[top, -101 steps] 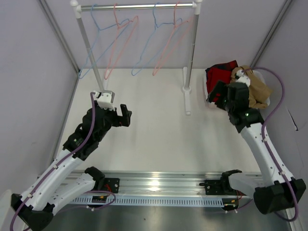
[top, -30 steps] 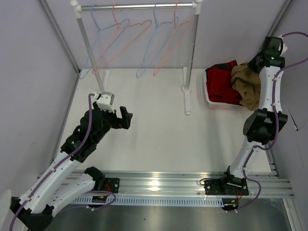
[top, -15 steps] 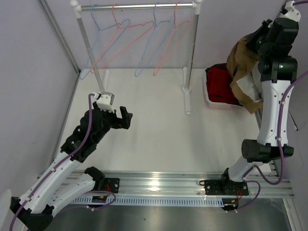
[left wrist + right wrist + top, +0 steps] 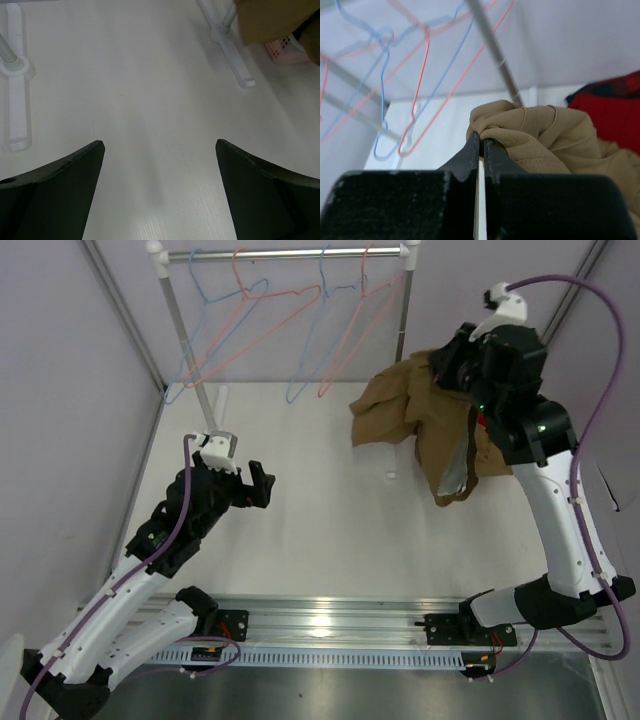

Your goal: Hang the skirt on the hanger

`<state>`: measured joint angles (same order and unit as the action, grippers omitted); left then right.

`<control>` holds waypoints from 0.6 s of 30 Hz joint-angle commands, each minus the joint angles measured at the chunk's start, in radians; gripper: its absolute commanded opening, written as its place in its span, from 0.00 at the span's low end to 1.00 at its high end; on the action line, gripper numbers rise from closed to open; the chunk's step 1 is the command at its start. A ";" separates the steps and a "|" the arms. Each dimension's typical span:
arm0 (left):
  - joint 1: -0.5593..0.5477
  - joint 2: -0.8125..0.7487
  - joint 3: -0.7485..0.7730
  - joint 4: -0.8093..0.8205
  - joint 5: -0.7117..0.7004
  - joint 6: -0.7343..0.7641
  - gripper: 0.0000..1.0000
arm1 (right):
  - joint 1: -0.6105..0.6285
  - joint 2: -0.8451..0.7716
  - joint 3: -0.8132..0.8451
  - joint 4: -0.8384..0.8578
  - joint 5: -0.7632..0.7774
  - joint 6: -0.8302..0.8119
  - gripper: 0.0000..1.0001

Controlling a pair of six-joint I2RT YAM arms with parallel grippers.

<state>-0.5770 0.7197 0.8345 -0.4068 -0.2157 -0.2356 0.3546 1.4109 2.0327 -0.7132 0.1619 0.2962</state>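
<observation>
Two grippers show: nearest, the left gripper hovers above the white surface with its jaws spread wide and nothing between them. Farther and to the right, the right gripper is raised high, pinched tight on a bunched fold of the tan-brown skirt, which hangs in the air with its long axis running downward, one lobe spreading left toward the rack. Beyond it, the salmon-pink hanger hangs by its hook from the rail, apart from the skirt.
</observation>
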 commanded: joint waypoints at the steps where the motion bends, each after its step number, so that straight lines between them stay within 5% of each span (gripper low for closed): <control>1: -0.004 -0.002 0.049 0.010 0.015 -0.013 1.00 | 0.119 -0.052 -0.099 0.121 0.089 -0.014 0.00; 8: -0.004 0.009 0.054 0.016 0.096 -0.077 0.99 | 0.371 -0.067 -0.343 0.178 0.165 0.062 0.00; 11: -0.004 0.011 0.038 0.017 0.119 -0.126 0.99 | 0.435 -0.060 -0.538 0.242 0.114 0.127 0.00; 18: -0.004 0.029 -0.011 0.019 0.141 -0.212 0.99 | 0.563 0.101 -0.715 0.377 0.009 0.224 0.00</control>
<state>-0.5770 0.7376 0.8463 -0.4061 -0.1032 -0.3805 0.8852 1.4502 1.3380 -0.5003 0.2222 0.4484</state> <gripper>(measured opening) 0.994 0.023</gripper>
